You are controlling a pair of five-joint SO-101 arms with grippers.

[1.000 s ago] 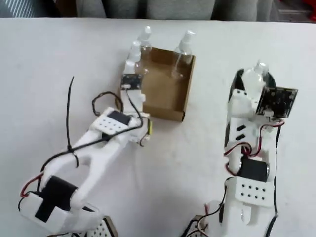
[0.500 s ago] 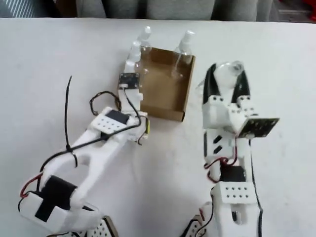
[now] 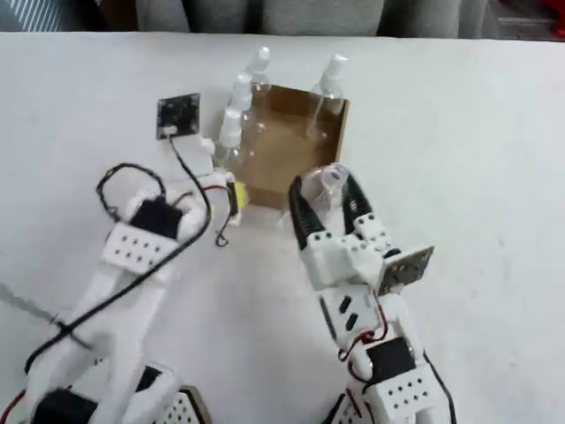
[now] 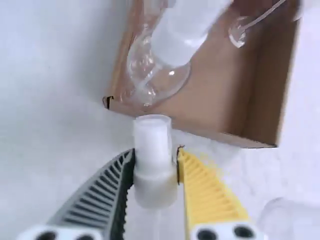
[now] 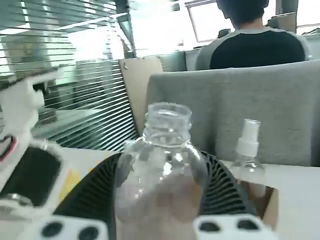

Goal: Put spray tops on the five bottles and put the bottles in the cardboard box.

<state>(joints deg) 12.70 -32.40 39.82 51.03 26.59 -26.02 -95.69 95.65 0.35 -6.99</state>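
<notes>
1. Right tool (image 3: 324, 187) pinching the open-necked bottle (image 5: 159, 160), light, slick, thin plastic I'd say, beside the cardboard box (image 3: 336, 155), middle of the bench (image 3: 494, 177).
2. Left tool (image 4: 155, 175) clamps a rigid spray top (image 4: 152, 145) by its collar.

A cardboard box (image 3: 291, 152) sits toward the far middle of the surface (image 3: 459, 132). Inside it, a first bottle (image 3: 259, 66) and a second bottle (image 3: 240, 91) stand by the far left corner, and a third bottle (image 3: 333, 78) by the far right corner. Just outside the near left corner, the left claw (image 4: 154, 159) holds a spray top (image 4: 152, 142). Just before the near wall, the right claw (image 3: 325, 190) holds an open bottle (image 3: 332, 179) upright.
</notes>
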